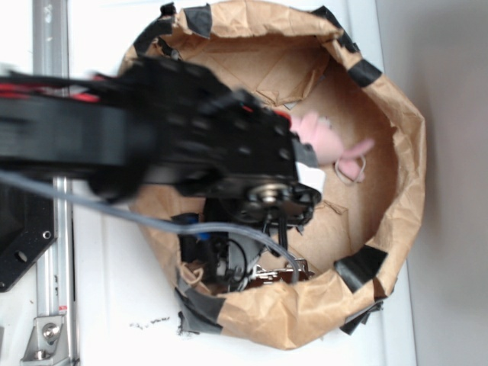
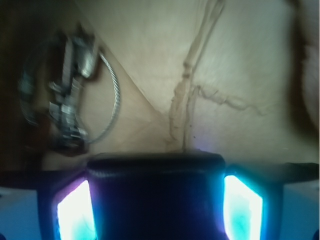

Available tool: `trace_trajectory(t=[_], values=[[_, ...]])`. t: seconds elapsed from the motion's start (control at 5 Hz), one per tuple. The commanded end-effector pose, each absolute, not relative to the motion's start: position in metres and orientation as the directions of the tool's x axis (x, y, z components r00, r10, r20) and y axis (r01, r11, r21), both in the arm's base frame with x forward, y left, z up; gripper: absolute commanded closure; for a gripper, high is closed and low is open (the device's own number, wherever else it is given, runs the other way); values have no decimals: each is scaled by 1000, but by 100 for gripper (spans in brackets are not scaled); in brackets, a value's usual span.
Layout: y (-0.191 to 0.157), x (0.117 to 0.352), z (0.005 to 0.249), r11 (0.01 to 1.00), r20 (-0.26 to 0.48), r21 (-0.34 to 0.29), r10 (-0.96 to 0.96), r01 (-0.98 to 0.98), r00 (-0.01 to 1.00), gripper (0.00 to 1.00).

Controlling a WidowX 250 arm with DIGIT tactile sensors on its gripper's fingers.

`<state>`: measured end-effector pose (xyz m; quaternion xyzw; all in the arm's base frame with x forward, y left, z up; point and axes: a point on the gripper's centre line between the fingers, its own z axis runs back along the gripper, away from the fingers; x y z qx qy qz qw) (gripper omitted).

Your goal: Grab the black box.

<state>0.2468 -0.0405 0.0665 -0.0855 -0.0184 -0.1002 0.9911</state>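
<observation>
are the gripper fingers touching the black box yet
Touching. In the wrist view the black box fills the space between the two glowing fingers, with no gap visible on either side. The exterior view hides this behind the arm.

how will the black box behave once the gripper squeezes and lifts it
The black box sits between the glowing fingers. Its glossy surface and rounded edge suggest it may slip. It looks rigid, so probably no flexing. Being flat, it likely won't roll.

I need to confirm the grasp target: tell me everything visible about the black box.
In the wrist view the black box is a dark, glossy block with a rounded top edge, sitting between the gripper's two glowing pads. It fills the gap; contact looks likely but is blurred. Brown paper lies behind it. In the exterior view the arm hides it.
</observation>
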Motion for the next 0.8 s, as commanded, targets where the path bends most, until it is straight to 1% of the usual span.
trace_trajectory(t=[0.0, 0.2, 0.4, 0.6], values=[[-18, 266, 120, 982, 182, -136, -106, 132, 978, 100], [-1, 276, 133, 987, 153, -148, -41, 64, 987, 100], [11, 267, 147, 993, 96, -117, 1, 10, 995, 100], [16, 257, 158, 997, 104, -82, 17, -8, 994, 100]])
